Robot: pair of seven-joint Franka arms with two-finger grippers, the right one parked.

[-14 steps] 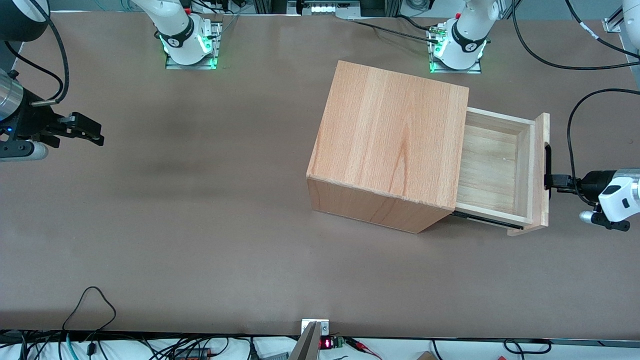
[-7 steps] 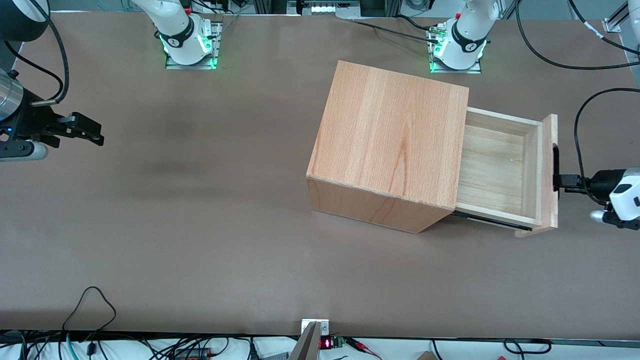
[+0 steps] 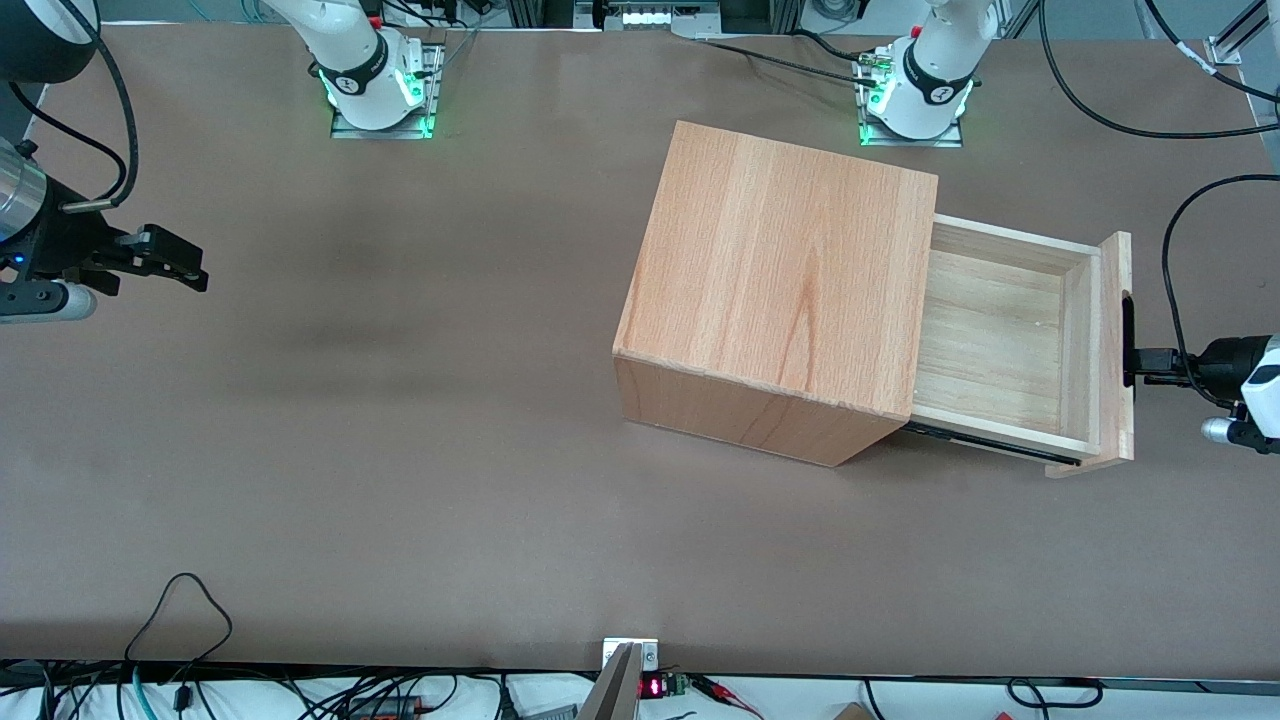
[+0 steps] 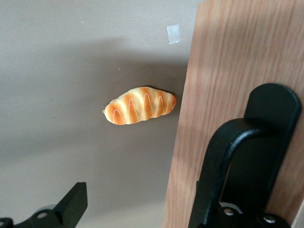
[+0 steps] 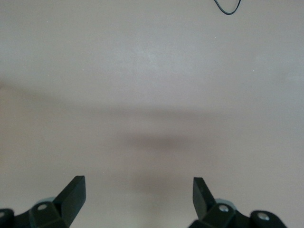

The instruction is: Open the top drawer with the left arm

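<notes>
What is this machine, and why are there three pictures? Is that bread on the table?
It is a robot arm working at a brown table. One picture looks at the table from the front. The other two come from small cameras on the arms' wrists. On the table stands a wooden box with its top drawer pulled out. The arm's tool, two black fingers spread open, is at the drawer's black handle. One finger seems hooked behind it. Yes, a bread roll lies on the table beside the drawer's front.

White glossy left arm, black hand, trailing black cable.
</notes>
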